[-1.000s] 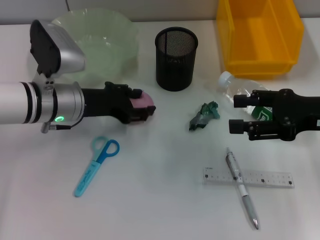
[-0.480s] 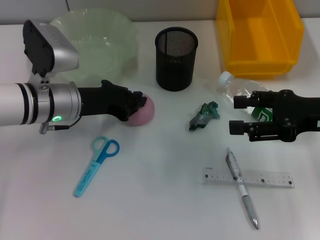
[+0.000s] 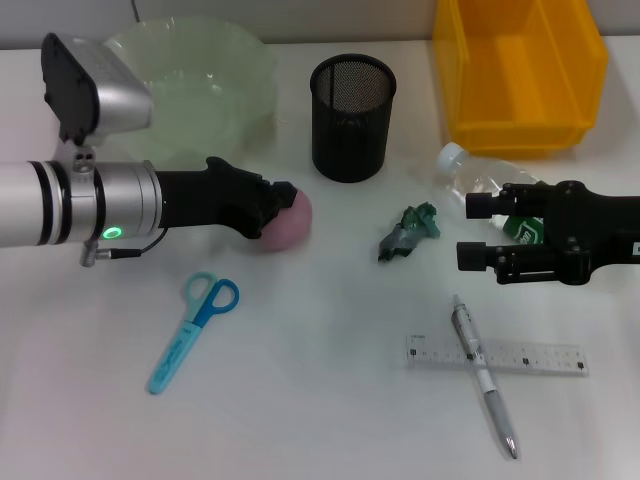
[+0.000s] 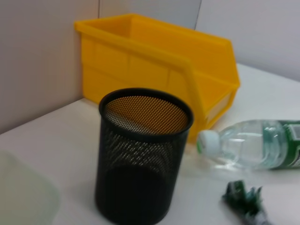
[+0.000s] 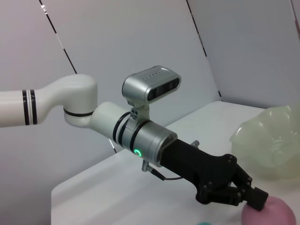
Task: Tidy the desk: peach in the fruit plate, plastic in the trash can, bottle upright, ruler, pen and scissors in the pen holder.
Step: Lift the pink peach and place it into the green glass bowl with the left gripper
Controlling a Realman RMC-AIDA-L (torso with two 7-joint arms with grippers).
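Observation:
My left gripper [image 3: 272, 207] is shut on the pink peach [image 3: 290, 218], just right of the pale green fruit plate [image 3: 200, 80]. The right wrist view shows the left gripper's black fingers [image 5: 255, 199] pressed on the peach [image 5: 272, 216]. My right gripper [image 3: 476, 229] hangs open over the clear bottle [image 3: 465, 172], which lies on its side. A green plastic wad [image 3: 408, 230] lies between the arms. The black mesh pen holder [image 3: 352, 120] stands at the back centre. Blue scissors [image 3: 195, 330] lie front left. The pen [image 3: 485, 375] crosses the clear ruler [image 3: 540, 357] front right.
The yellow trash can [image 3: 520, 75] stands at the back right, behind the bottle. In the left wrist view the pen holder [image 4: 140, 154] is close, with the trash can [image 4: 159, 61], the bottle [image 4: 253, 145] and the plastic wad [image 4: 246, 199] beyond it.
My left gripper has closed and risen slightly, so more of the peach shows past the fingers. The right arm has not moved.

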